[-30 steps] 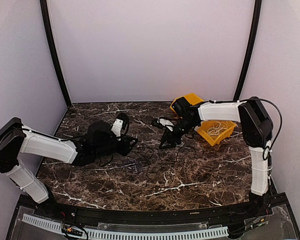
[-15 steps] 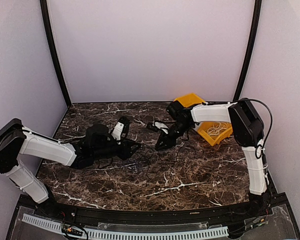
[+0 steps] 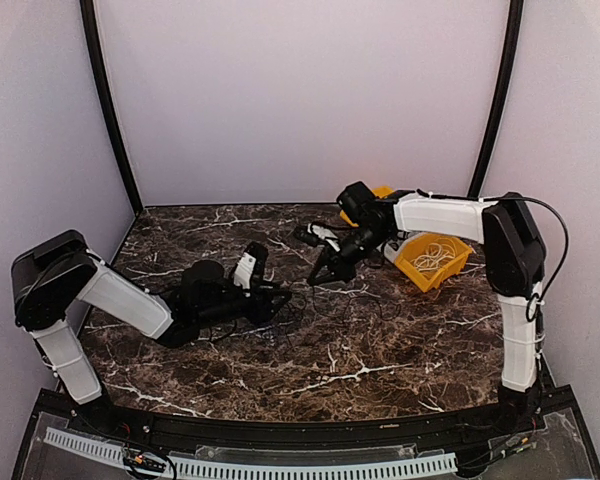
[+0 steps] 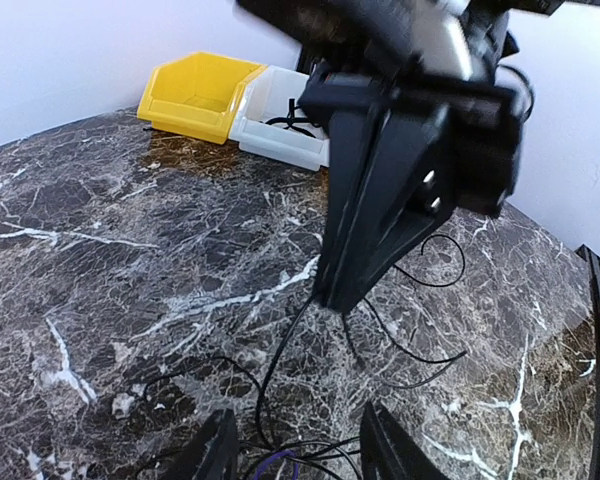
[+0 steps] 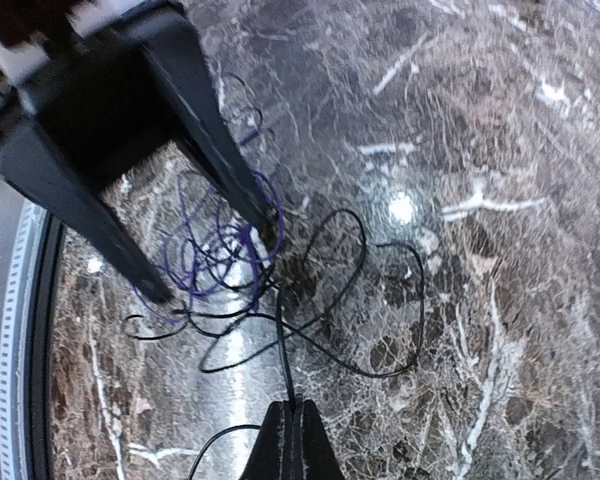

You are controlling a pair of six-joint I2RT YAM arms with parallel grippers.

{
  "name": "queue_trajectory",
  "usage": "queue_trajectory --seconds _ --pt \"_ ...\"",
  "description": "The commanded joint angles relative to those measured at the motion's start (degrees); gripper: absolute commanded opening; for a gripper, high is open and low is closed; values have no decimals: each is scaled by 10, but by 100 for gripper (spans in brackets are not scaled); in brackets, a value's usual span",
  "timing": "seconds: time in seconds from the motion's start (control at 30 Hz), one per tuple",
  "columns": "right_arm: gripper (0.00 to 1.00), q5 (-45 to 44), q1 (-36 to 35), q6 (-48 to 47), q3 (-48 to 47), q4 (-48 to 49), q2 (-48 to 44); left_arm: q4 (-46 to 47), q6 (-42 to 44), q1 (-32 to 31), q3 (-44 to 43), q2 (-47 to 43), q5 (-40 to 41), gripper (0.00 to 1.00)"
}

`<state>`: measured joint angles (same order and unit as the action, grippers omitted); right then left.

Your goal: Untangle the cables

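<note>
The cables (image 5: 350, 290) lie in loose black loops on the marble table, tangled with thin purple coils (image 5: 215, 245). My right gripper (image 5: 295, 420) is shut on one black cable that runs from its tips into the tangle. In the left wrist view the same cable (image 4: 280, 360) hangs from the right gripper (image 4: 335, 298) down toward my left gripper (image 4: 300, 455). The left gripper is open, its fingers (image 5: 215, 140) straddling the purple coils. From above, the left gripper (image 3: 280, 296) and right gripper (image 3: 318, 280) sit close together mid-table.
A yellow bin (image 3: 435, 262) holding pale cords stands at the right under the right arm. In the left wrist view a yellow bin (image 4: 195, 95) and a white bin (image 4: 285, 130) sit at the table's back. Flat walls enclose the table.
The right gripper has shut on a black cable and shifted back. The left arm has reached further right and its jaws have spread wider.
</note>
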<state>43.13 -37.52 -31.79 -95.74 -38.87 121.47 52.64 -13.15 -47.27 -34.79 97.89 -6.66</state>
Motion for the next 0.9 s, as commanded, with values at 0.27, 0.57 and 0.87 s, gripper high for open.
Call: queue_trajectory --seconds 0.27,0.57,0.87 --pt "0 58 -12 -15 -34 -67 -139 174 -7 -8 -104 172 -10 18" --pt "0 90 15 -49 -195 -150 -165 181 -22 -8 -73 192 -10 13" --pt "0 128 76 -26 -325 -137 -179 163 -30 -7 -59 203 7 13"
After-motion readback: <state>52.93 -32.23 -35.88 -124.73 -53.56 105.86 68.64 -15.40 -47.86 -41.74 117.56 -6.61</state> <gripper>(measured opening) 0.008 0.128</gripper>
